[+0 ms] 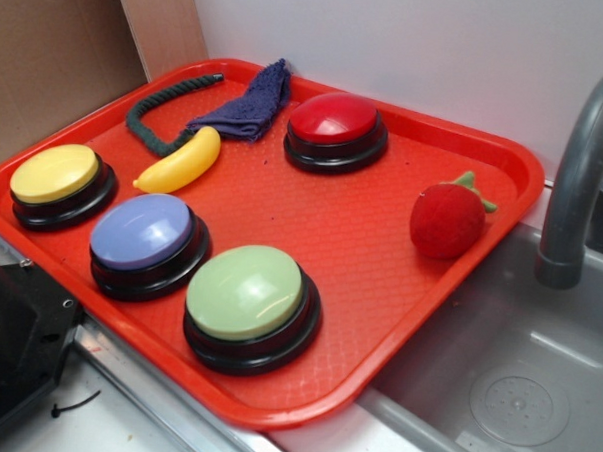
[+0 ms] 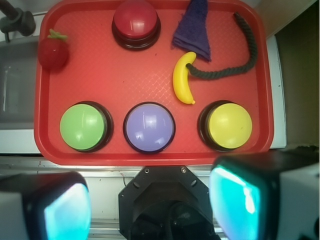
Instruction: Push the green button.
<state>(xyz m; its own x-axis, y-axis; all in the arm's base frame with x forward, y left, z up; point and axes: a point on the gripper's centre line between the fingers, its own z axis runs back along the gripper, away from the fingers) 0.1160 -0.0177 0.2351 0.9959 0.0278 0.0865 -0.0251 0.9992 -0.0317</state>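
In the wrist view the pincer [image 2: 150,207] hangs high above the tray's [image 2: 150,157] near edge, fingers [image 2: 65,210] spread wide with nothing between. The green button [image 2: 82,126], pale sage dome on a glossy black base, sits at 7 o'clock on the tray, just beside the lavender-blue button [image 2: 149,127]. Both fingers are blurred and cropped by the frame.

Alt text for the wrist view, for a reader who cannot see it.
Seen from above, a red tray holds green button, lavender-blue button and yellow button in its near row. Behind lie a red button, strawberry, banana, cloth and rope; gripper fingers frame the bottom edge, open.
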